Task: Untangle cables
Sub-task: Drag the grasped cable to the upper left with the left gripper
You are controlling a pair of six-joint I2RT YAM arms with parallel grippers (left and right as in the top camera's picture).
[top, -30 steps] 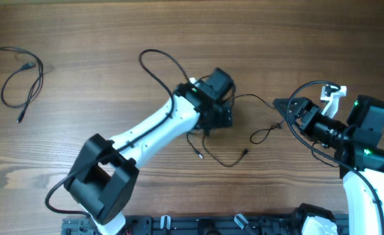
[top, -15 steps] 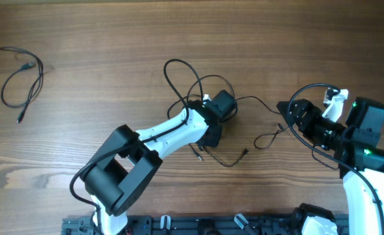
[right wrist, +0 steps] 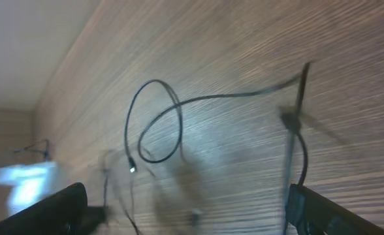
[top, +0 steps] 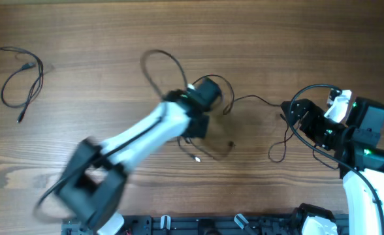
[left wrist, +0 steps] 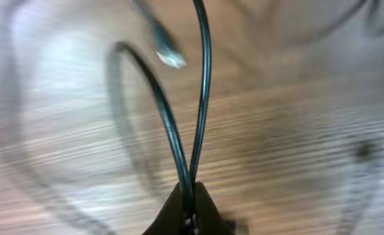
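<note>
My left gripper (left wrist: 191, 207) is shut on two strands of a thin black cable (left wrist: 172, 130), which rise as a narrow loop; a small plug end (left wrist: 169, 55) hangs blurred above. In the overhead view this gripper (top: 197, 125) sits mid-table over the tangled cables (top: 211, 149). One strand (top: 251, 98) runs right toward my right gripper (top: 287, 116) and ends in a loop (top: 277, 153) below it. My right gripper (right wrist: 189, 215) stands wide open with nothing between its fingers. A cable loop (right wrist: 159, 124) lies ahead of it, and a strand (right wrist: 301, 150) hangs beside its right finger.
A separate thin black cable (top: 22, 78) lies coiled at the table's far left. The left arm's own thicker black cable (top: 159, 65) arcs above its wrist. The arm bases (top: 244, 225) line the front edge.
My left gripper has shut on the cable and the arm has swung left, blurred with motion. The tangle shifted with it and the small loop near the right gripper slid rightward.
</note>
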